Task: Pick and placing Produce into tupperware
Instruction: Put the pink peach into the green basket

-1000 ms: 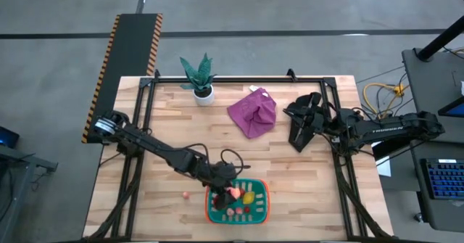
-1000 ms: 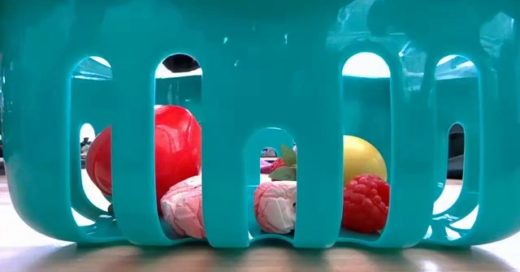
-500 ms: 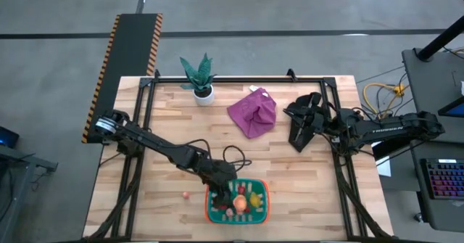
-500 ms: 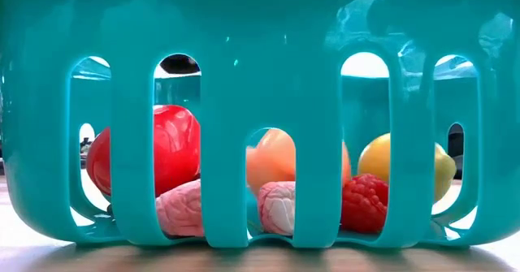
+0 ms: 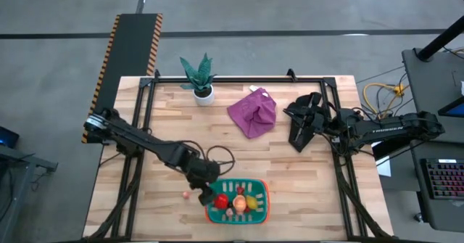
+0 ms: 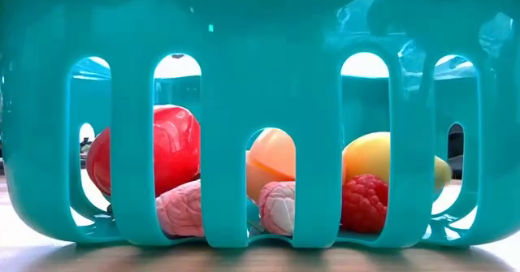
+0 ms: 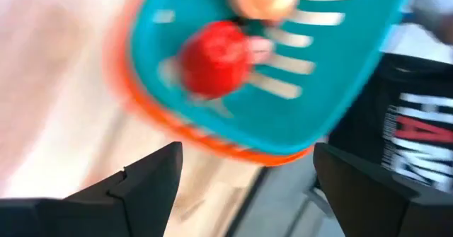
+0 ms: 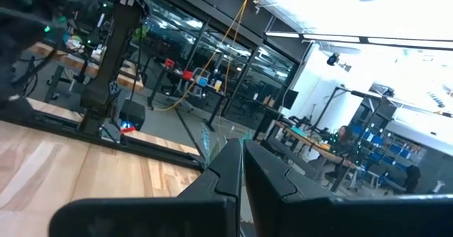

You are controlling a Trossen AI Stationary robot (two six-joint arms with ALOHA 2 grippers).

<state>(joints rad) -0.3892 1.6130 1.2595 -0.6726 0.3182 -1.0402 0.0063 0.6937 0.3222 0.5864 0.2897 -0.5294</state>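
The left gripper is hanging just beside the left edge of the tupperware, at the near edge of the table, and the left wrist view is showing its two dark fingers spread wide with nothing between them, so it is empty and released. The right gripper is waiting well apart on the far right of the table, beside the purple cloth; its wrist view is showing the fingers pressed together, holding nothing.

Most of the produce is already lying inside the tupperware: a red piece, a peach-orange piece, a yellow piece, a raspberry-like red piece and pale pink pieces are resting against each other on the slotted bottom. One tiny pink piece is sitting on the bare wood just left of the left gripper, outside the container (probably the next target).

That stray piece is looking very light, small and rounded, likely hard smooth plastic, so it is apt to roll or squirt out of a loose pinch. Taking it across its widest middle, fingers coming straight down on either side, is looking safest. The potted plant is standing far off at the back edge
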